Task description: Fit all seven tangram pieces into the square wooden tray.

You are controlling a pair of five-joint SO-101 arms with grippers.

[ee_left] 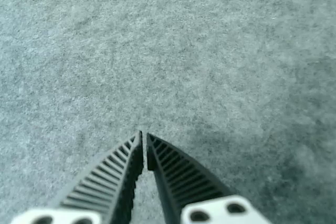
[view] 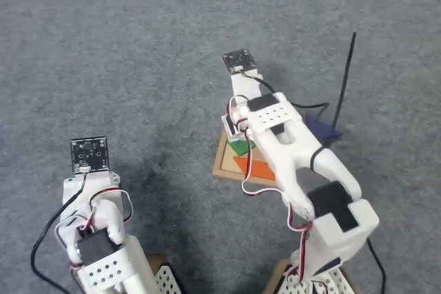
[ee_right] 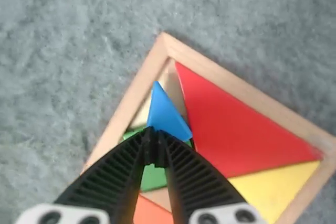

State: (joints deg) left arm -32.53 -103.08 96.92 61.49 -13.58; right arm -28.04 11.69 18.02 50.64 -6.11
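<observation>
The jaws of the right gripper were clamped on the broad end of the blue triangle. The triangle's point projected beyond the jaw tips toward one corner of the tray. The piece appeared tilted above a bare patch of tray floor, not yet seated.

Directly beside the jaw tips lay the red triangle, with the yellow piece touching its far edge. The green piece sat beneath the jaws, and the orange piece lay farther back, under the gripper body.

The left gripper had its jaws almost together with nothing between them, over bare carpet and well apart from the tray.

Probable faults from this position:
- A tilted release could leave the blue triangle propped on the tray wall or on the red triangle's edge.
- Downward pressure with the triangle out of line with the gap could wedge it or lift the green piece.
- Side thrust from the jaws could slide the light tray across the carpet.
- The jaws, opening in this tight corner, could strike the red triangle.
</observation>
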